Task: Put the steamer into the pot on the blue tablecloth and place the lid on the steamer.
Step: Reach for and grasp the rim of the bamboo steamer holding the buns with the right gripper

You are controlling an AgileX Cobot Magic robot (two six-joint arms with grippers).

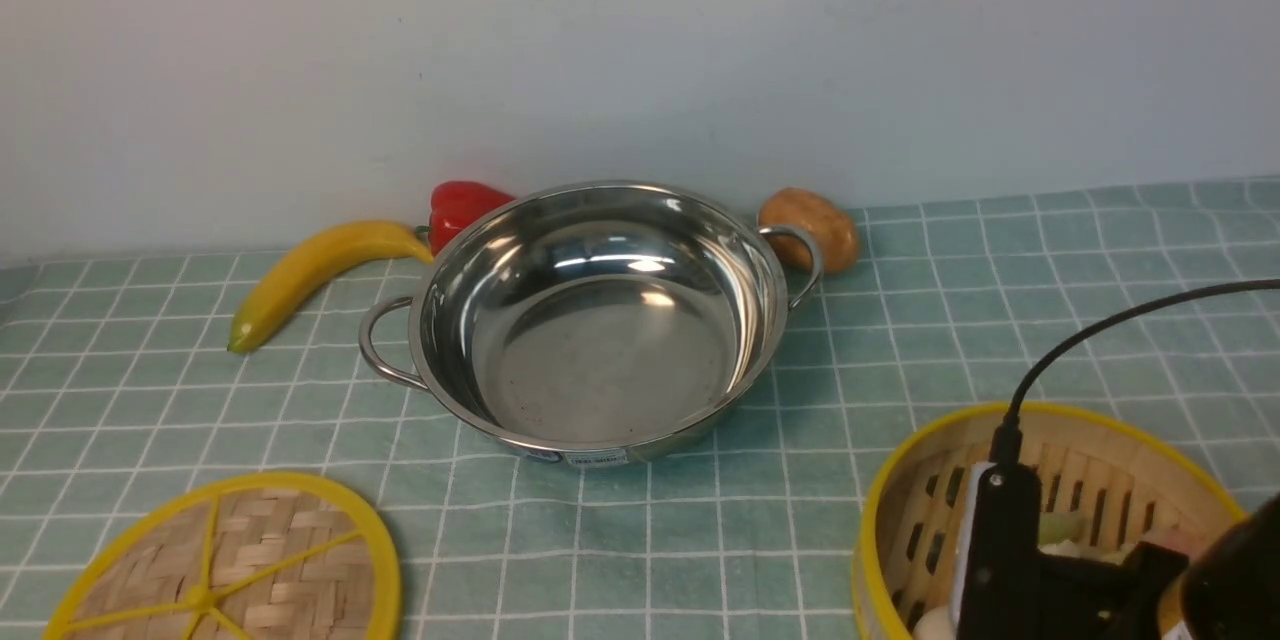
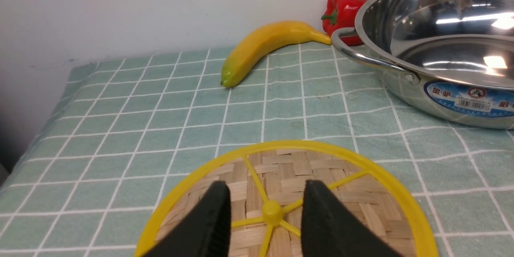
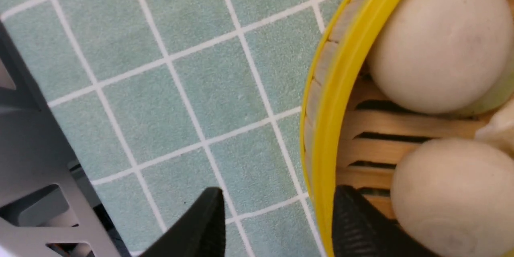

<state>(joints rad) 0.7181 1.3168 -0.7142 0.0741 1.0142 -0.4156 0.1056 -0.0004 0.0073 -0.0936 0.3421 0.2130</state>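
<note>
The pot (image 1: 600,360) stands empty in the middle of the cloth (image 1: 950,320), with its label turned to the robot. Behind it, near the wall, lie a banana (image 1: 310,270), a red pepper (image 1: 462,205) and a potato (image 1: 815,225); the potato is just beside the right handle.

The steamer (image 1: 1090,445) sits on the cloth at the near right, well apart from the pot. White buns (image 3: 437,40) lie on its slatted bottom. The right gripper (image 3: 273,225) is spread wide over the steamer's yellow rim: one finger (image 3: 200,225) is outside, above the cloth, and the other finger is inside, close to a bun. It does not yet clamp the wall.

The lid (image 1: 260,560) lies flat on the cloth at the near left, also apart from the pot. The left gripper (image 2: 267,209) is held back on the near side of it, well above the table, pointing almost level with its fingers parted. The tips do not touch the weave.
</note>
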